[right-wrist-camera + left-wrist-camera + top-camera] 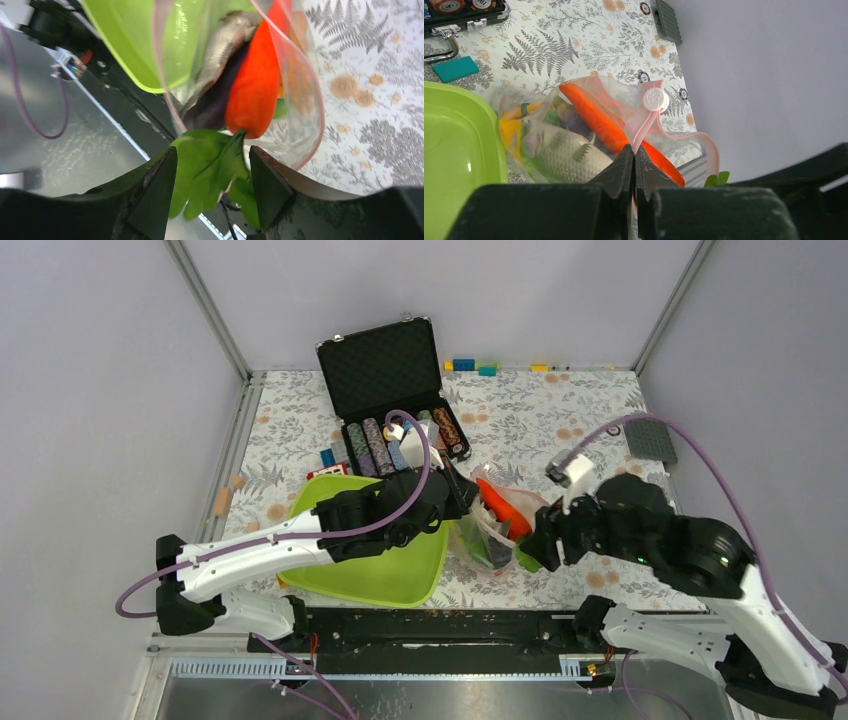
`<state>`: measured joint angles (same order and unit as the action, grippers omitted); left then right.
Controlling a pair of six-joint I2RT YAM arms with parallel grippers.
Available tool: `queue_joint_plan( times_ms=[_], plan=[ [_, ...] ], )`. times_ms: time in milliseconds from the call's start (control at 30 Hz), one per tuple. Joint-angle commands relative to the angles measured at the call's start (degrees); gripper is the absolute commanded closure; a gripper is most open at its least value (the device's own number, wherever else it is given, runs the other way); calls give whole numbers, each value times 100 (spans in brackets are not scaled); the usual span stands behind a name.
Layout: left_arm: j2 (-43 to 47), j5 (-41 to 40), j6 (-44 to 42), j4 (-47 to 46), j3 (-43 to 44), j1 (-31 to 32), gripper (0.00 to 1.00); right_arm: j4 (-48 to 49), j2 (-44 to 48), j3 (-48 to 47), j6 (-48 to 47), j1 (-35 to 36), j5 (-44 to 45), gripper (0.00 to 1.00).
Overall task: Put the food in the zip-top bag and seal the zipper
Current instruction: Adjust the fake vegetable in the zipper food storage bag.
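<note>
The clear zip-top bag (492, 535) stands right of the lime-green tray (385, 578). It holds an orange carrot (589, 112), a grey fish (564, 155), a yellow pepper (508, 131) and a purple eggplant (214, 106). My left gripper (634, 150) is shut on the pinkish zipper strip (650, 125) at the bag's mouth, just below a white round slider (655, 100). My right gripper (212, 150) holds a green lettuce leaf (210, 170) between its fingers, right at the bag's open mouth under the carrot tip (252, 90). In the top view the right gripper (532, 548) sits at the bag's right side.
An open black case (385, 370) with rows of poker chips stands behind the tray. A teal block (455, 69) lies near it. A grey studded plate (650, 440) lies at the far right, small coloured blocks (475, 366) along the back wall. The table's front rail is close under the bag.
</note>
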<state>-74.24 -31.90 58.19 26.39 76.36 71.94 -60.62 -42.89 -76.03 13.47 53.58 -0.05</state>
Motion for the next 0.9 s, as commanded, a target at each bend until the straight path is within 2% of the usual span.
queue_joint_plan(
  times_ms=[0,67,200,300,433,600,767,867],
  plan=[
    [195,-158,-120,-610,87,-14,100,-591,-655,-159,28,13,636,40],
    [213,-112,-146,-643,64,-14,100,-666,-865,-184,238,15,1138,50],
    [237,12,-177,-753,-28,-14,100,-652,-1245,-157,618,20,1554,70],
    [260,105,-202,-775,-61,-12,100,-632,-1492,12,1006,22,1939,79],
    [276,276,-192,-834,-117,-14,100,-484,-1826,357,1562,20,2439,81],
    [219,514,-151,-921,-127,-14,100,113,-1949,995,2372,21,3202,90],
    [167,602,-143,-935,-86,-13,100,1445,-1463,1844,2580,23,3426,86],
    [189,517,-137,-909,-87,-18,100,2038,-1045,1994,2089,22,2892,76]
  ],
)
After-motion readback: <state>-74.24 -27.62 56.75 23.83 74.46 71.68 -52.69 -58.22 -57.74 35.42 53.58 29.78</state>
